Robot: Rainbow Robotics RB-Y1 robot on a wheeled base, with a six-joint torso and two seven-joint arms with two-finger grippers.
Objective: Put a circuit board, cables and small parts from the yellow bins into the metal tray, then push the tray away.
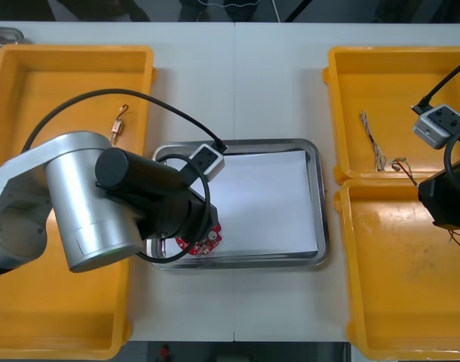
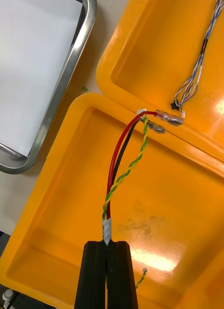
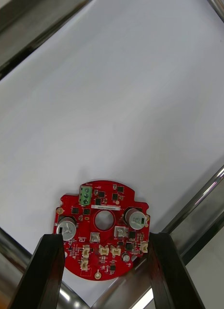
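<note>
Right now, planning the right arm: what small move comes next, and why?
Probably carry the cable over to the tray: the right gripper is shut on it, and its far end hangs above the bins. The left gripper is over the tray's board.

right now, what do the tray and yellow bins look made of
Metal tray: likely polished steel, rim mirror-bright; inside matte white. Yellow bins: probably moulded plastic, glossy highlights, rounded rims. Left gripper is over the tray; right gripper holds a cable.
</note>
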